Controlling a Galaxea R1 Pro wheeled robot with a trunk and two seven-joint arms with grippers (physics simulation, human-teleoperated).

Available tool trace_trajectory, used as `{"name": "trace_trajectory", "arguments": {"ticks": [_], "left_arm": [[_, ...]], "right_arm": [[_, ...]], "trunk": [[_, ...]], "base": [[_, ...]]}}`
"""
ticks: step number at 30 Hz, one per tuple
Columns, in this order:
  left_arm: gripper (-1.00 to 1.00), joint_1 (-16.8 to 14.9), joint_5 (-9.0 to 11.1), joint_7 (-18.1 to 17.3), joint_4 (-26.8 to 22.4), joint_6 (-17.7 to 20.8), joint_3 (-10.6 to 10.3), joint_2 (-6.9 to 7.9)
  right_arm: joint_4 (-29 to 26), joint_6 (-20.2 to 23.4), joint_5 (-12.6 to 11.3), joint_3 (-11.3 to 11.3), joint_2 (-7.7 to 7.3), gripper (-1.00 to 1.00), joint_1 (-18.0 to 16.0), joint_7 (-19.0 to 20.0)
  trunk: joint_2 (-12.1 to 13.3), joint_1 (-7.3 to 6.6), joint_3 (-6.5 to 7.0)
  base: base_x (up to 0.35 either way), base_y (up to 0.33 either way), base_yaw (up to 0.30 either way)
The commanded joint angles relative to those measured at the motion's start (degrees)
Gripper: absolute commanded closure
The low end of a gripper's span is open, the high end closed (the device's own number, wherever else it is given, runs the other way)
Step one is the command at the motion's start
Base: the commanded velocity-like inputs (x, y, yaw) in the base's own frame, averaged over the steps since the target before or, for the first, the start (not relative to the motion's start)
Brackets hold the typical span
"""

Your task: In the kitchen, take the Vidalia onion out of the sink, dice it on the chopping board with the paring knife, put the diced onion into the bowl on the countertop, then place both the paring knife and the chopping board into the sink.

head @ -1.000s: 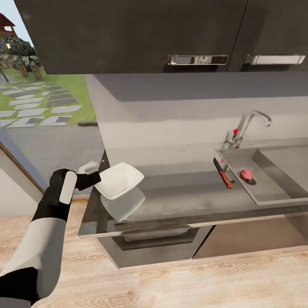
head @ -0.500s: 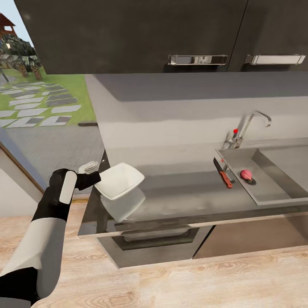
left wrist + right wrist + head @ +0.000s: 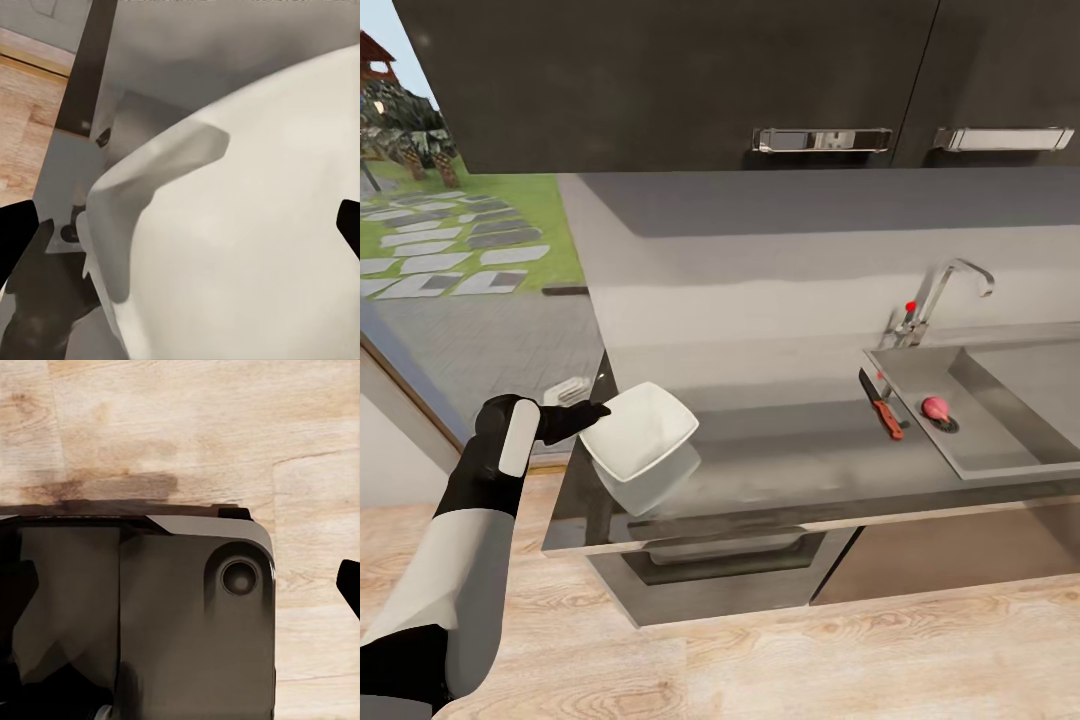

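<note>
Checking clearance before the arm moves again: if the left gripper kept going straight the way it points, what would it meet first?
The bowl. In the head view the left gripper is already at its near-left rim, and the left wrist view shows the white bowl wall right ahead. Whether it is touching the rim cannot be told.

Upper cabinets (image 3: 660, 80): dark matte fronts, two chrome bar handles (image 3: 822, 139) and (image 3: 1003, 138) along the lower edge.
Wall (image 3: 760, 270): plain grey, behind the worktop.
Floor (image 3: 780, 660): pale wood planks, grain visible; also in the right wrist view (image 3: 180, 427).
Built-in appliance (image 3: 730, 570): dark front below the worktop edge, recessed handle strip.
Glass door (image 3: 460, 250): garden beyond, with grass, grey stepping stones (image 3: 450, 250), shrubs.
Dark base panel (image 3: 150, 622): rounded corner, one round recess.
</note>
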Motion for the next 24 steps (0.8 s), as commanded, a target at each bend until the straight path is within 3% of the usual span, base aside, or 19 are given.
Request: {"name": "trace_trajectory", "arguments": {"ticks": [1, 10, 18, 24], "left_arm": [[-1.0, 0.0, 0.6, 0.5, -0.1, 0.2, 0.0, 0.0], [-1.0, 0.0, 0.6, 0.5, -1.8, 0.3, 0.2, 0.05], [-1.0, 0.0, 0.5, 0.7, -18.0, 0.5, 0.0, 0.21], [-1.0, 0.0, 0.5, 0.7, -20.0, 0.5, 0.0, 0.63]], "right_arm": [[0.1, -0.2, 0.1, -0.1, 0.01, -1.0, 0.0, -0.1], [0.1, -0.2, 0.1, 0.0, 0.01, -1.0, 0.0, -0.1], [0.1, -0.2, 0.1, 0.0, 0.01, -1.0, 0.0, -0.1], [0.1, -0.2, 0.1, 0.0, 0.02, -1.0, 0.0, -0.1]], "trunk": [[-0.1, 0.02, -0.09], [-0.1, 0.02, -0.09], [-0.1, 0.02, -0.09], [-0.1, 0.02, -0.09]], "base": [[0.0, 0.0, 0.0], [0.0, 0.0, 0.0], [0.0, 0.0, 0.0], [0.0, 0.0, 0.0]]}}
